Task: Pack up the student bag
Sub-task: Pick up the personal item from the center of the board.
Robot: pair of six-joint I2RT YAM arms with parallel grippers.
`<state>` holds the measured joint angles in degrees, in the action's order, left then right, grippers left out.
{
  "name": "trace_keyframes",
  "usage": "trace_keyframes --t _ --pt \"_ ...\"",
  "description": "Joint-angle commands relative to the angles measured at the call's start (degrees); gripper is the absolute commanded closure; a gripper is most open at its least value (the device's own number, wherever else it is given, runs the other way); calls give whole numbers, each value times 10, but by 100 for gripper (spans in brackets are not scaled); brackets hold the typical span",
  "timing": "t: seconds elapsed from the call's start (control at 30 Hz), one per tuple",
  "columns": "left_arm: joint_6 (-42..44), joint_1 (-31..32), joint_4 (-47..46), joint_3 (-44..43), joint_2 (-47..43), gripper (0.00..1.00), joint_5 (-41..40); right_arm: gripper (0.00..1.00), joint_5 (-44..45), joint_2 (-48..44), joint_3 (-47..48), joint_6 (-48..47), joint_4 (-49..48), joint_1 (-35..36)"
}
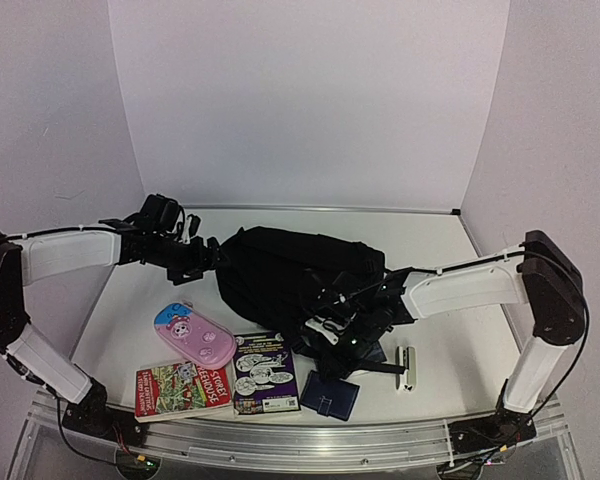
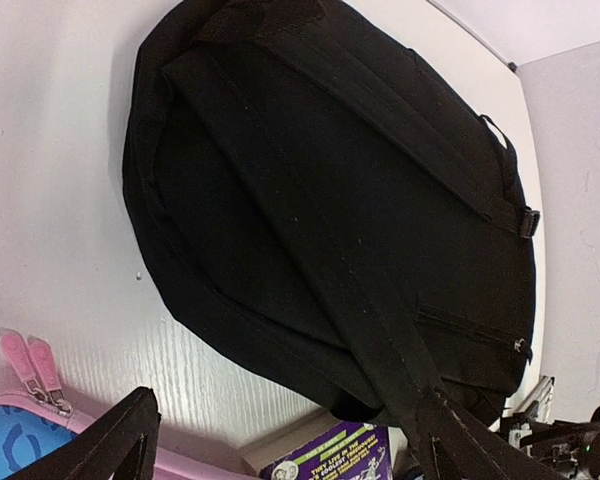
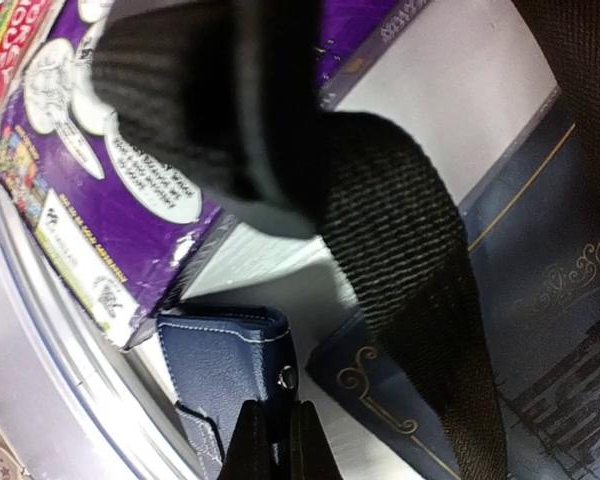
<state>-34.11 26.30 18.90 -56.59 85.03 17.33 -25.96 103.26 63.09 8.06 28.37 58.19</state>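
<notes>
Strap: a black webbing strap [image 3: 410, 250], blurred at its upper end, fills the right wrist view and crosses over a navy book with gold scrollwork [image 3: 550, 330].
Right pincer [image 3: 272, 440]: fingers pressed together with nothing seen between them, poised over a navy wallet [image 3: 230, 365]; whether it touches the wallet cannot be told.
Beside the wallet: a purple comic book [image 3: 90, 170], its corner just beside it.
Left pincer [image 2: 280, 445]: jaws spread wide and empty, at the bag's left end.
Student bag [image 1: 280, 265]: flat at the middle of the bench [image 1: 130, 300], shoulder straps facing up.
Near edge, from the left: a red book [image 1: 183, 388], the comic, the wallet.
Pink pencil case [image 1: 194, 335]: between the red book and the bag.
Right of the wallet: a small white-and-black item [image 1: 408, 366], kind unclear.
</notes>
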Motion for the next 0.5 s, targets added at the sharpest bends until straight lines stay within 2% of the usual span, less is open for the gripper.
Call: trace_keyframes --t 0.0,0.3,0.47 --pt "17 1 -43 17 -51 11 44 100 -24 -56 18 29 8 4" --pt "52 38 -125 37 -111 11 123 100 50 -166 83 71 0 -26" --pt "73 92 -171 42 -141 11 138 100 146 -177 154 157 -34 -47"
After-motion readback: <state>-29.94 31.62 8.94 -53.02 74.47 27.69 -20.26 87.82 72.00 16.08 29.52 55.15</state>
